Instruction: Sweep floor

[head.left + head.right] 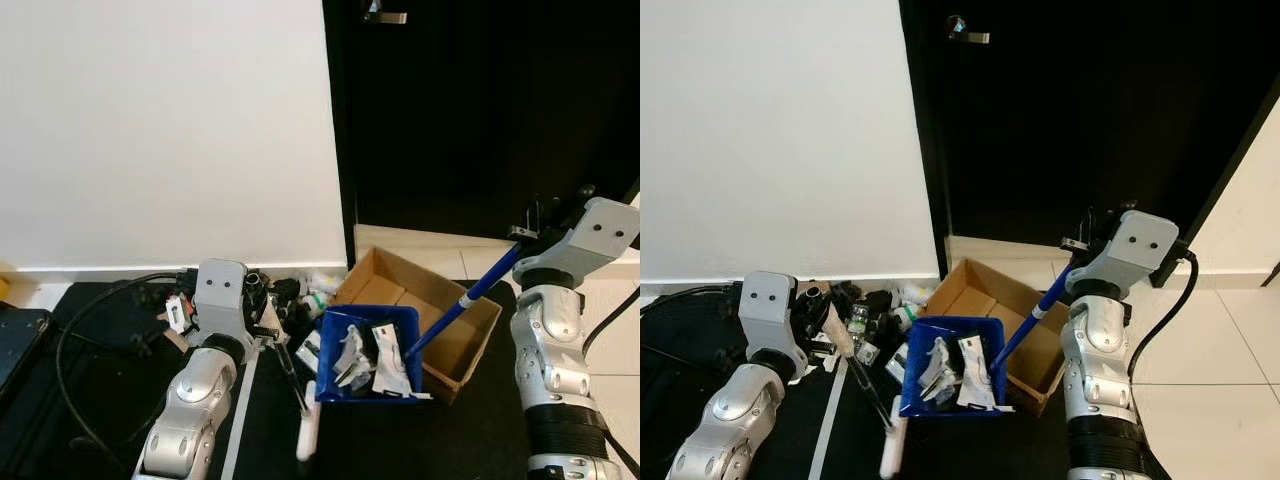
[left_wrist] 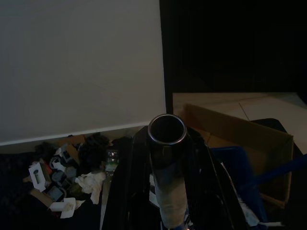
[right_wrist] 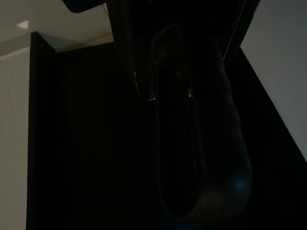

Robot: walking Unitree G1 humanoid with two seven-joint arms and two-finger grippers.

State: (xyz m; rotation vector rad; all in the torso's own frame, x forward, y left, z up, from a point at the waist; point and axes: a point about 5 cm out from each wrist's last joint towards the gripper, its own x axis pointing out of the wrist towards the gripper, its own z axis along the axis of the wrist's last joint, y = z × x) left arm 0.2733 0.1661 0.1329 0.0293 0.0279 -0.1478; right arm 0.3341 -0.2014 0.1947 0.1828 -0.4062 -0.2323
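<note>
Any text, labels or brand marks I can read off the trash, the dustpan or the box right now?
No text can be read.
Scraps in the dustpan: dark print marks, too small to read.
Litter pile by the wall: white tags, too blurred.
Box: no print seen.

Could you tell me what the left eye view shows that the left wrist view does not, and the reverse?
Left eye view alone: the right gripper on the blue dustpan handle, the black door's lever, and a black cable. Left wrist view alone: the open end of the broom handle. Both: the blue dustpan, the cardboard box and the litter pile by the wall.
</note>
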